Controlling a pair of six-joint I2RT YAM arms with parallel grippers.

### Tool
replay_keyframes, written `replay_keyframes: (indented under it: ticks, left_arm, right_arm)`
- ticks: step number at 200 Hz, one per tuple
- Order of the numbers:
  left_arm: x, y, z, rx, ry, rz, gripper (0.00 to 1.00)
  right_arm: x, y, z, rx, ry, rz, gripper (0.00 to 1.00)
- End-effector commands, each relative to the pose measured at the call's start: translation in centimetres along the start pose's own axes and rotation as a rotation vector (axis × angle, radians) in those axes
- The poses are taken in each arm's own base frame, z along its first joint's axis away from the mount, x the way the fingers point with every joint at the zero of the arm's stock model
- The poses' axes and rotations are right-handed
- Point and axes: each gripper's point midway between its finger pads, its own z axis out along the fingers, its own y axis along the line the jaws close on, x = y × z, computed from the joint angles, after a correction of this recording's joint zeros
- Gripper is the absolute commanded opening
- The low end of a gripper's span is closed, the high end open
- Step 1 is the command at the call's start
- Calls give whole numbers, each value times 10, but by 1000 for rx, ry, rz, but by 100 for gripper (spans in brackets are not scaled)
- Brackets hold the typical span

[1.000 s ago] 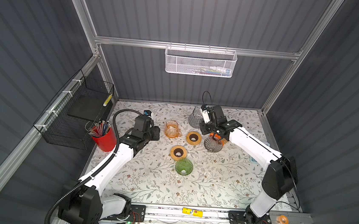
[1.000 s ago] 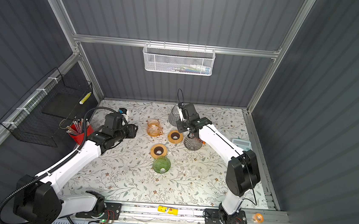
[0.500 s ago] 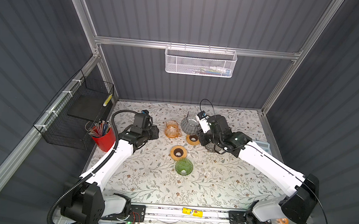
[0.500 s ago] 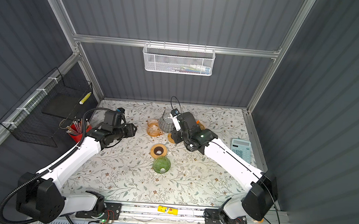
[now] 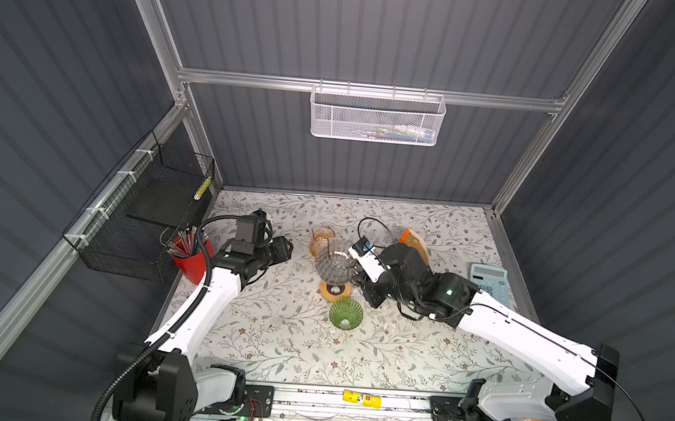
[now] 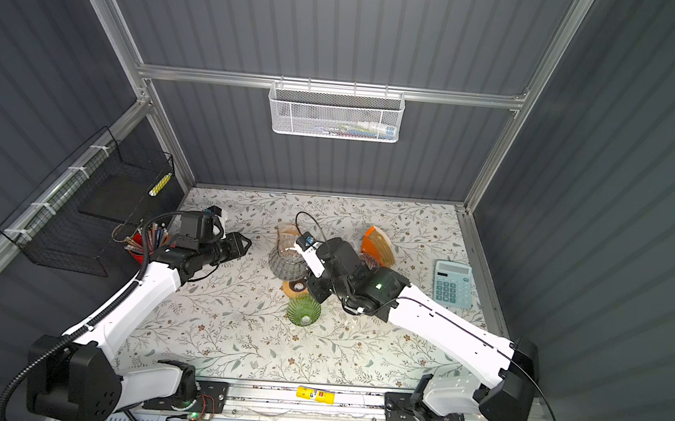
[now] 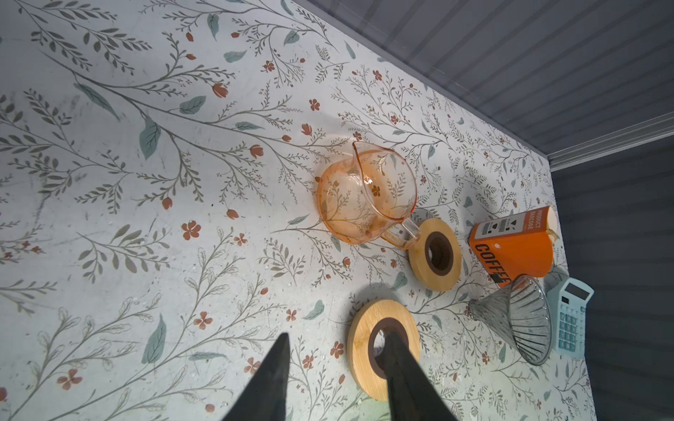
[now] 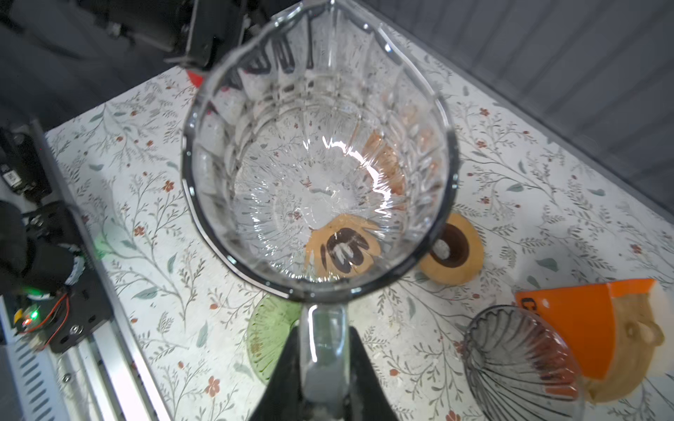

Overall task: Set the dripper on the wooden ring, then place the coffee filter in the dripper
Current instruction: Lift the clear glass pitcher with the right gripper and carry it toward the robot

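**Right tool** [image 8: 322, 346]: you see both fingers closed on the handle of a clear carafe [image 8: 317, 164]. The carafe is upright, with its open mouth facing the wrist camera. In a top view the carafe [image 5: 335, 265] appears raised off the tabletop [image 5: 274, 339], and it overlaps a wood ring [image 5: 335, 291] below it. In the right wrist view that ring shows through the glass base. A second ring [image 8: 452, 249] lies just beside the carafe's rim in that view.

**Left tool** [image 7: 337, 333]: its fingers stand partly apart with nothing between them. It hangs over the tabletop, well to the left of the carafe in both top views. In the left wrist view one fingertip crosses the nearer ring, but it does not touch it.

**Task items:** the filters sit in an orange filter pack [image 8: 583, 328], and their brown paper shows at its open end. In a top view the pack [image 5: 414, 241] stands toward the back of the tabletop, behind the right arm. A grey dripper [image 8: 521, 361] stands upright just beside the pack; you cannot tell whether they touch. A green dripper [image 5: 345, 313] sits in front of the wood ring, near the middle of the tabletop.

**Other items:** an orange jug [image 7: 364, 197] stands behind the carafe. A calculator [image 5: 488, 281] lies at the right edge.
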Motion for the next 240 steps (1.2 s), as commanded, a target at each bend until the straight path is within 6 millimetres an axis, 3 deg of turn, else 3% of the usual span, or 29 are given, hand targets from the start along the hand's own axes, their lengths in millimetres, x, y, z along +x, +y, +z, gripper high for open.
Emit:
replay_keyframes:
  ticks: [1,33,103,187,240]
  left_arm:
    - [0,-2,-6,25,-7,-22,44]
    - [3,4,-4,19,-2,-37,44]
    - [3,0,-5,65,-25,-59,44]
    - [-1,-3,-8,78,-50,-70,44]
    - [-1,-3,-7,83,-49,-72,44]
  right_arm:
    - [4,24,-3,-56,12,-49,0]
    - [19,57,-2,-138,51,-111,0]
    - [43,104,1,-273,83,-179,0]
    - [63,132,25,-332,147,-210,0]
    - [87,141,49,-322,220,-239,0]
